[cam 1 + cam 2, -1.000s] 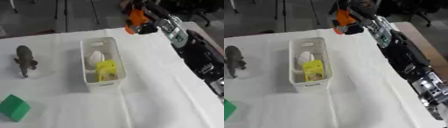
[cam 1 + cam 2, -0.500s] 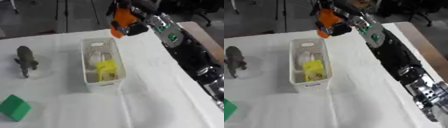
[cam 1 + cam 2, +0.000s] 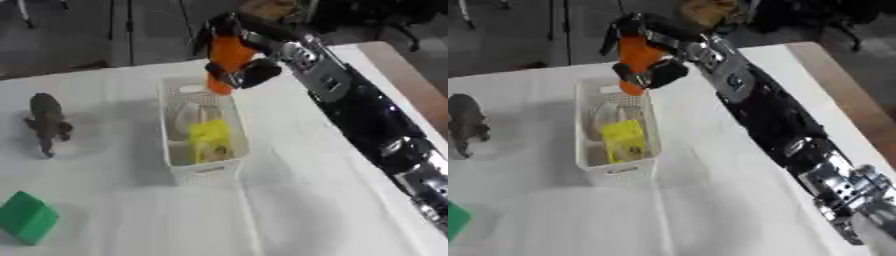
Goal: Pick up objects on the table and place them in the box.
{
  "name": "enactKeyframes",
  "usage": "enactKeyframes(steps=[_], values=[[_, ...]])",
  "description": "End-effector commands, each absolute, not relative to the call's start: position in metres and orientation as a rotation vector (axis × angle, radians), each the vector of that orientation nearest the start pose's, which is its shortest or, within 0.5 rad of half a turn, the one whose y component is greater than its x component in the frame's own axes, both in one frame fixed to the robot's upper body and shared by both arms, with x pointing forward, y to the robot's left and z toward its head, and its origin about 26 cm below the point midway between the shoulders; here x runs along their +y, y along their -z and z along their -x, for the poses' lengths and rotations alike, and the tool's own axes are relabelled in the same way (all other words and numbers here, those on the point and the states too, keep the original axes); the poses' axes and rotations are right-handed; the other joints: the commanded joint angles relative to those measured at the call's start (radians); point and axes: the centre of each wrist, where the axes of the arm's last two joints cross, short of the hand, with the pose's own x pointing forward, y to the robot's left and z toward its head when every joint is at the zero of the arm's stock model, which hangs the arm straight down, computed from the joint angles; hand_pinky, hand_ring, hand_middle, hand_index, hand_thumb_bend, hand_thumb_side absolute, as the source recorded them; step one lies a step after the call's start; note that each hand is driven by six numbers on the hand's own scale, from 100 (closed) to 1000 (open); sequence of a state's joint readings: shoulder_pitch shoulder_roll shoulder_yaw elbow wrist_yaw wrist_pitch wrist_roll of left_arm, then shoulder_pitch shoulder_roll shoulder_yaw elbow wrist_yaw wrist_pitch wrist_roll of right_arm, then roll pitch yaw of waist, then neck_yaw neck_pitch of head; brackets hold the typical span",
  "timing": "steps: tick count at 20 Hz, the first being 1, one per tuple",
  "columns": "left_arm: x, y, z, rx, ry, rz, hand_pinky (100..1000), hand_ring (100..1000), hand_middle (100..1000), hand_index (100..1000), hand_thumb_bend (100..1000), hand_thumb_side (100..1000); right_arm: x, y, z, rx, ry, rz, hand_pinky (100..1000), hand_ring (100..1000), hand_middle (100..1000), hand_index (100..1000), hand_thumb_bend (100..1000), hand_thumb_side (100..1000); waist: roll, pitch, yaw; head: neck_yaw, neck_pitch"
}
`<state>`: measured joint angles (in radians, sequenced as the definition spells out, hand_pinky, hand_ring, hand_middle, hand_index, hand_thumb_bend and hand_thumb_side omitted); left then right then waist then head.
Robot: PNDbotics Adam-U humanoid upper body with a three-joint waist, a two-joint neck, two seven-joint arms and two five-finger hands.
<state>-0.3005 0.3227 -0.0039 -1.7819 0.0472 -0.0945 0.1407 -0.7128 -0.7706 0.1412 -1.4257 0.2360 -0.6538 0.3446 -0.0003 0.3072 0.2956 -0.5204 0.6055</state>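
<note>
My right hand (image 3: pixel 249 70) hangs over the far end of the white slotted box (image 3: pixel 202 172) with its fingers curled round an orange object (image 3: pixel 227 57). The orange object points down toward the box's far rim. Inside the box lie a yellow item (image 3: pixel 210 140) and a pale whitish item (image 3: pixel 185 116). A grey-brown dinosaur figure (image 3: pixel 48 121) stands on the white table to the left of the box. A green block (image 3: pixel 27 217) lies near the front left. My left hand shows in neither view.
My long black right arm (image 3: pixel 776 125) stretches from the lower right across the table to the box. The table's wooden right edge (image 3: pixel 411 75) runs along the right side. Dark floor and stands lie beyond the far edge.
My right hand has carried the orange object leftward, from the far right of the table to above the box's far end. The camera has barely shifted.
</note>
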Motion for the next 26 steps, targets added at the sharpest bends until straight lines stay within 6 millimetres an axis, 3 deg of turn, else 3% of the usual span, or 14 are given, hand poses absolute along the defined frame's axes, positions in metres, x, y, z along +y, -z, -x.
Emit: enactKeyframes(steps=[1,8,9,12,13,14,15,18,19,20,21,22,23,26], values=[[0.274,-0.158,-0.329,-2.197,0.187,-0.199,651,717,694,778,195,1000,-0.337,-0.273,-0.399,2.732,2.028,-0.666,277,530,658,755,100,100,0.004,-0.024,0.004,-0.006,-0.007],[0.271,-0.158,-0.330,-2.200,0.191,-0.184,651,718,694,778,193,1000,-0.318,-0.266,-0.421,2.740,1.932,-0.662,374,591,702,807,100,100,0.008,-0.021,0.021,-0.020,-0.015],[0.271,-0.158,-0.330,-2.200,0.191,-0.184,651,718,694,778,193,1000,-0.316,-0.266,-0.421,2.723,1.911,-0.668,461,648,742,846,100,100,0.008,-0.021,0.022,-0.021,-0.015],[0.271,-0.158,-0.330,-2.200,0.192,-0.181,651,718,694,779,192,1000,-0.309,-0.265,-0.421,2.648,1.886,-0.686,493,669,752,847,100,100,0.007,-0.020,0.024,-0.021,-0.015],[0.271,-0.158,-0.330,-2.200,0.192,-0.181,652,718,694,778,192,1000,-0.306,-0.264,-0.421,2.611,1.897,-0.690,598,734,799,869,100,100,0.006,-0.020,0.025,-0.022,-0.015],[0.271,-0.158,-0.330,-2.200,0.192,-0.181,652,718,694,778,192,1000,-0.305,-0.263,-0.421,2.565,1.919,-0.695,598,734,799,869,100,100,0.006,-0.020,0.024,-0.023,-0.015],[0.271,-0.158,-0.330,-2.200,0.193,-0.181,652,718,694,779,192,1000,-0.305,-0.262,-0.421,2.529,1.939,-0.703,688,768,826,877,100,134,0.005,-0.021,0.024,-0.023,-0.015],[0.271,-0.158,-0.330,-2.200,0.192,-0.180,652,718,694,779,192,1000,-0.306,-0.258,-0.421,2.455,1.981,-0.727,700,773,830,877,100,150,0.005,-0.021,0.022,-0.023,-0.016],[0.270,-0.158,-0.330,-2.200,0.192,-0.180,652,718,694,779,191,1000,-0.307,-0.258,-0.421,2.421,2.005,-0.734,831,832,868,889,100,333,0.004,-0.022,0.021,-0.023,-0.016],[0.270,-0.158,-0.330,-2.200,0.193,-0.180,652,718,694,779,191,1000,-0.308,-0.257,-0.421,2.383,2.031,-0.742,831,832,868,889,100,333,0.003,-0.022,0.020,-0.023,-0.015],[0.270,-0.158,-0.330,-2.200,0.193,-0.180,652,718,694,779,191,1000,-0.310,-0.256,-0.421,2.352,2.053,-0.749,913,874,894,907,135,489,0.003,-0.022,0.019,-0.022,-0.015],[0.271,-0.158,-0.330,-2.200,0.192,-0.181,652,718,694,779,191,1000,-0.311,-0.255,-0.421,2.322,2.079,-0.755,920,877,896,908,139,501,0.002,-0.023,0.018,-0.022,-0.015],[0.271,-0.158,-0.330,-2.200,0.192,-0.181,652,719,694,779,192,1000,-0.312,-0.255,-0.421,2.300,2.098,-0.762,991,921,927,922,192,626,0.001,-0.023,0.018,-0.022,-0.015],[0.271,-0.158,-0.330,-2.201,0.192,-0.182,652,719,694,779,192,1000,-0.314,-0.254,-0.420,2.251,2.146,-0.778,1000,936,942,925,206,676,0.000,-0.025,0.016,-0.021,-0.015]])
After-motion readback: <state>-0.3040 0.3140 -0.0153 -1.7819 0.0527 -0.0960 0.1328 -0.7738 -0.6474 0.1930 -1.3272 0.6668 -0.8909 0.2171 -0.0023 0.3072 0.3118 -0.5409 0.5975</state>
